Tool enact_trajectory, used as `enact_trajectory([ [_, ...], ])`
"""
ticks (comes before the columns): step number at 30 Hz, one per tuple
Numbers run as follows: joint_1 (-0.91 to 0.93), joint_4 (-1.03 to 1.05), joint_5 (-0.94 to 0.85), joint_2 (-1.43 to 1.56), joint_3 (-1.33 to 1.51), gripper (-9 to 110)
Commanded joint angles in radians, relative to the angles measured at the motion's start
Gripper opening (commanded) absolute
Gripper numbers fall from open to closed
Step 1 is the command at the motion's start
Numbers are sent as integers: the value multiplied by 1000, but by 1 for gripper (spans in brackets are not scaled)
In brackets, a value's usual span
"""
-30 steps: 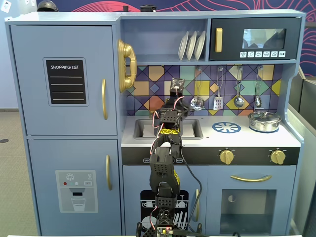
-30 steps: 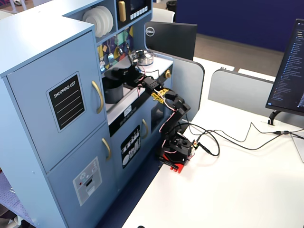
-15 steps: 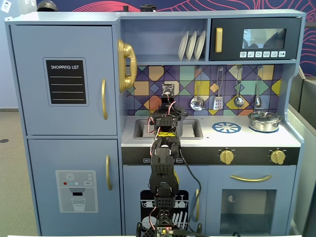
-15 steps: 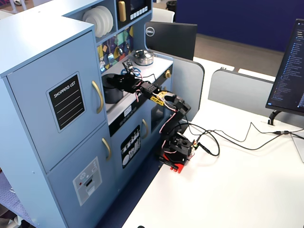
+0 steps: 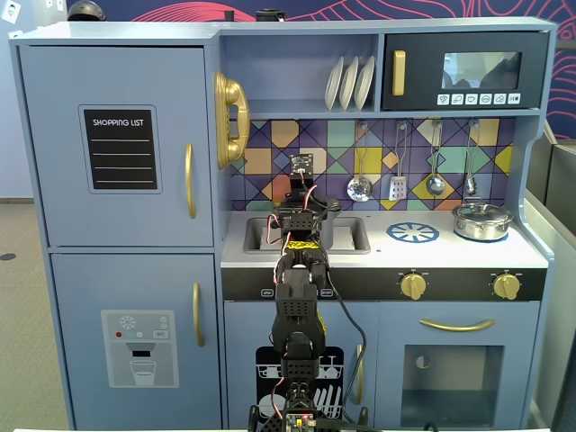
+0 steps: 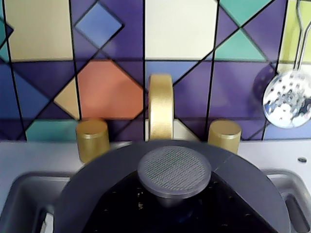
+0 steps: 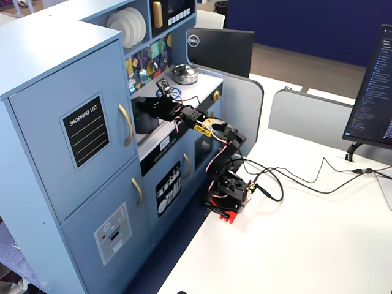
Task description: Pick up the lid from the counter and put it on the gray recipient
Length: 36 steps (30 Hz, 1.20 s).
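Observation:
The lid [image 6: 97,179] is a matte dark gray disc with a round ribbed knob [image 6: 174,167]. It fills the bottom of the wrist view, lying level over the sink [image 6: 24,194]. My gripper [image 6: 172,201] comes in from the bottom edge, and its black jaws narrow onto the knob's stem, shut on it. The gray recipient is hidden under the lid there. In a fixed view its dark side [image 5: 331,225] shows in the sink behind my gripper [image 5: 303,214]. In the other fixed view the pot [image 7: 144,122] stands under my gripper [image 7: 143,105].
A gold faucet [image 6: 161,104] and two gold taps [image 6: 92,138] stand just behind the lid against the tiled backsplash. A skimmer [image 6: 287,99] hangs at the right. The shiny silver pot [image 5: 481,220] sits on the right of the counter, beside a blue burner [image 5: 413,233].

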Motion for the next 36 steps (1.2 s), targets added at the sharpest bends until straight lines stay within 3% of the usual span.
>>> enact_trajectory([
  [1,-12,8,-8,81,-41,0],
  [8,-12,15,-25,110,-3,0],
  [11,-11,40,-26,127,5,13],
  [20,3,152,-49,215,26,17],
  [25,0,396,-66,420,29,14],
  [30,9,839,-37,670,35,7],
  [36,57,1080,55,931,336,2],
])
